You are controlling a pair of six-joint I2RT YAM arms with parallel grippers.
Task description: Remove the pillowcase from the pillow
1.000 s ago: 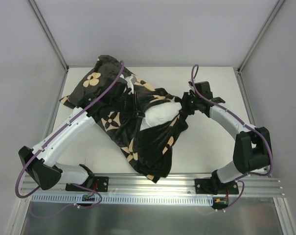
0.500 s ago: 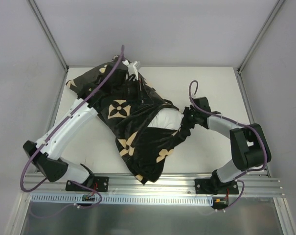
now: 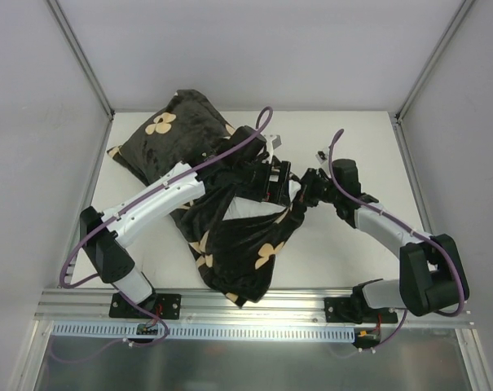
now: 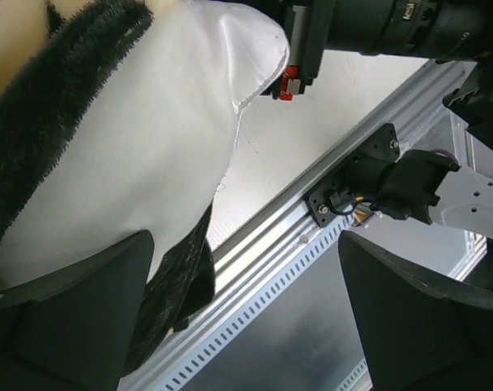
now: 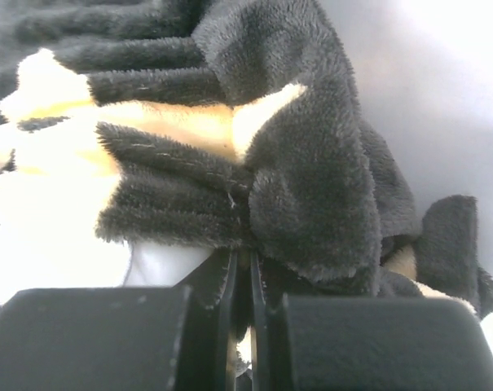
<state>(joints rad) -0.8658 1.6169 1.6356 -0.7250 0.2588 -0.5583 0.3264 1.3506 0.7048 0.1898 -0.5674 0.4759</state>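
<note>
Pillowcase (image 3: 230, 244) is lying far-left to near-middle; my right gripper (image 5: 242, 301) is pinching its edge, and my left gripper (image 4: 246, 326) is gaping wide just beside the bared pillow (image 4: 132, 147).

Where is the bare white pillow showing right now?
In the top view the white pillow peeks out of the pillowcase near the table's centre, between the left fingers and the right fingers.

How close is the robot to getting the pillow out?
Just begun: a corner of the white pillow pokes out of the pillowcase. The right gripper pinches the fabric; the left gripper hangs open beside the bare corner. Most of the pillow is still covered.
</note>
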